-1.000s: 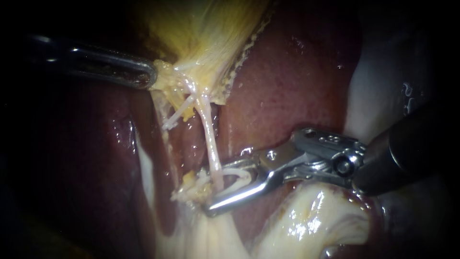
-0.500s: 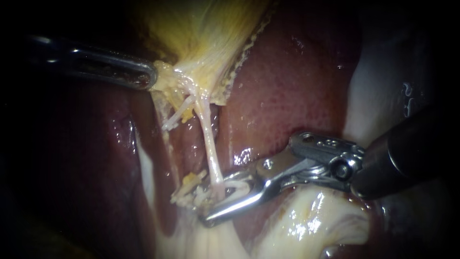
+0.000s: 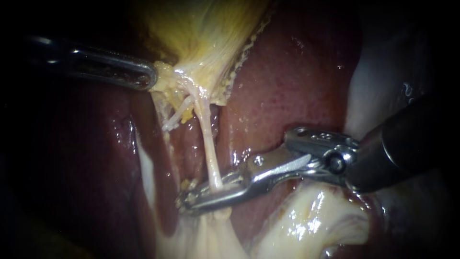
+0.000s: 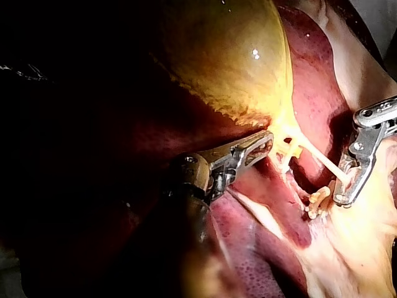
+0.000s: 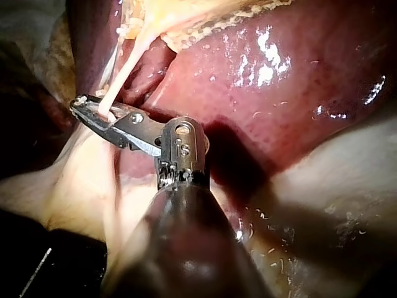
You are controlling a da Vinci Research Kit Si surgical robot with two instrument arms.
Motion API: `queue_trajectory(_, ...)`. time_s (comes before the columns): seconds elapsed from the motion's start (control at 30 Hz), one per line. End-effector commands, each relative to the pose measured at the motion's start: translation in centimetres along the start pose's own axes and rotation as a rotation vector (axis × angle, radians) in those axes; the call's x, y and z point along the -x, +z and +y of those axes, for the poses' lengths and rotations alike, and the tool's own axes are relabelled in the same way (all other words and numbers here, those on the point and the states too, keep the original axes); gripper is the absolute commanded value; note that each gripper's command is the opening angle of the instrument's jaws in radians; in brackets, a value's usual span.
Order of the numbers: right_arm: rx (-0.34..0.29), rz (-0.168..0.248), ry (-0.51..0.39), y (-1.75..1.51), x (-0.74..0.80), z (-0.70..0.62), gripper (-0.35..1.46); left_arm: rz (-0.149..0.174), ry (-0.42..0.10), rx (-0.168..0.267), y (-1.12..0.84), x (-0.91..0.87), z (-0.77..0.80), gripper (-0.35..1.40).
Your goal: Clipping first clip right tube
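The right instrument [image 3: 186,201] is pressing its jaws almost fully together on the pale right tube [image 3: 206,139], while the left instrument [image 3: 151,79] is gripping the gallbladder [image 3: 206,38].

The dark red liver [image 3: 297,86] is wet and shiny and fills most of the view; the yellow gallbladder [image 3: 206,33] lies on it up top and gets thin at its low end; a few short pale strands [image 3: 175,117] hang just under that thin end; soft white lumpy tissue [image 3: 306,225] lies low down, touching the liver.
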Motion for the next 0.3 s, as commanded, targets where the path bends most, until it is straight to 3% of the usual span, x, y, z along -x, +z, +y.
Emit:
queue_trajectory(0.03, 0.000, -0.001, -0.001, 0.00, 0.00, 0.01, -0.35, 0.000, 0.000, 0.000, 0.00, 0.00, 0.00, -0.35)
queue_trajectory(0.3, 0.001, 0.000, -0.001, -0.02, 0.00, 0.04, -0.35, 0.000, 0.000, 0.000, 0.00, 0.00, 0.00, -0.35)
